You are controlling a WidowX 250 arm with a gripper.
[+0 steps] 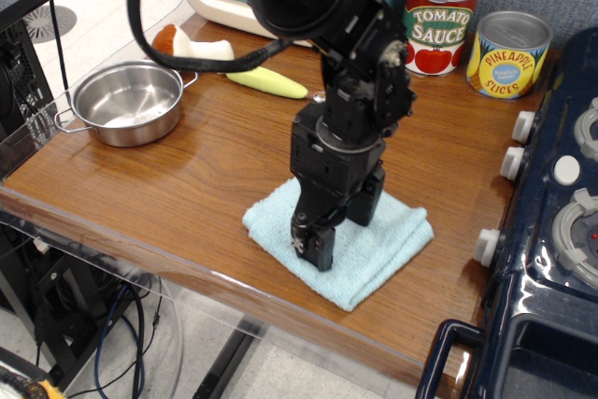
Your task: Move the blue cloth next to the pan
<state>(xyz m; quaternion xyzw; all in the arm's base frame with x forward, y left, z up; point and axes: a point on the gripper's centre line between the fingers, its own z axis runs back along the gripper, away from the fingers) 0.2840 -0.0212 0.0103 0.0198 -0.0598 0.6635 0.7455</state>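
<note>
- The table (187,193) is dark brown wood with a clear plastic guard along its front and left edges.
- The cloth (392,240) lies near the front edge, right of centre.
- The gripper (313,245) points down onto the cloth's middle, its tips at the fabric; whether they are clenched or spread I cannot tell.
- The pan (126,102) sits at the table's left end, well apart from the cloth.
- A toy mushroom (192,46) and a spoon with a yellow-green handle (271,83) lie behind the pan.
- Two cans (439,21) stand at the back by a blue-grey wall.
- A toy stove (561,231) with white knobs borders the right side.
- Cables hang below, above a pale floor.
</note>
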